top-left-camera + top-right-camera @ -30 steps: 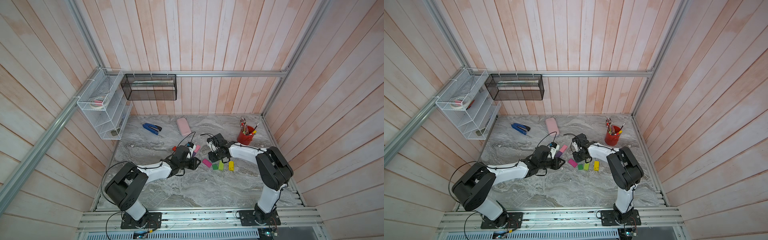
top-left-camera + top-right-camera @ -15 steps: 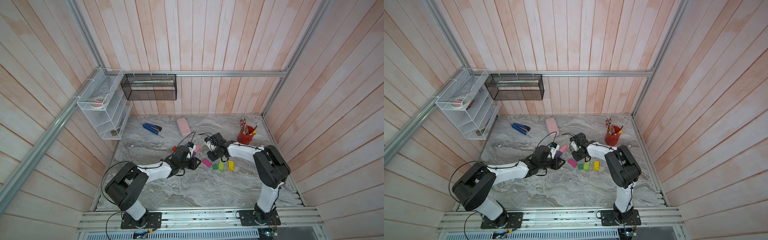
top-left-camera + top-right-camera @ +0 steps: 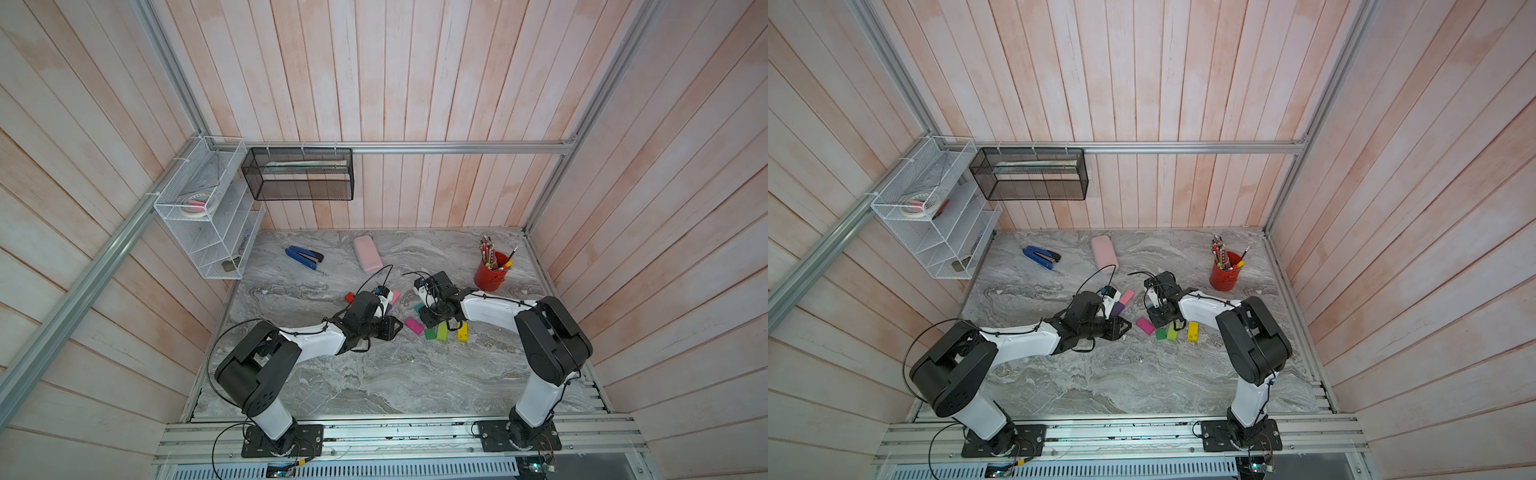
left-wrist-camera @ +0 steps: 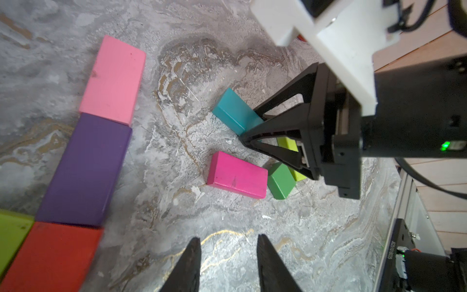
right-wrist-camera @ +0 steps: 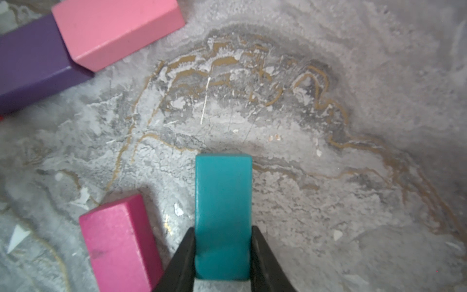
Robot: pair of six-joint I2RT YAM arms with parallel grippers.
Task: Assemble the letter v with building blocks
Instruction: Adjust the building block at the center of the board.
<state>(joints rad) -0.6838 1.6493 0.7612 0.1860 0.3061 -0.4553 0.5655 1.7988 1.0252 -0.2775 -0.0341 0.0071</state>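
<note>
Over the grey marbled tabletop [image 3: 374,374], the right gripper [image 5: 223,228] clamps the small matte teal brick [image 5: 223,192] beside the matte magenta brick [image 5: 118,242], its rear end hidden between the jaws. The left gripper [image 4: 228,237] gapes empty

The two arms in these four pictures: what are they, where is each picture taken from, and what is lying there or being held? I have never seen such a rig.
They are two robot arms bolted at the edge of a marble-look table, each ending in a two-finger gripper. Both top views look down from overhead. Each wrist view rides on an arm and looks past its fingers.

A pink block, purple block and red block lie end to end. A magenta block, green block and yellow block lie loose. A stapler, pink case and pencil cup sit farther back.

The right gripper is closed on the teal block. The left gripper is open and empty.
</note>
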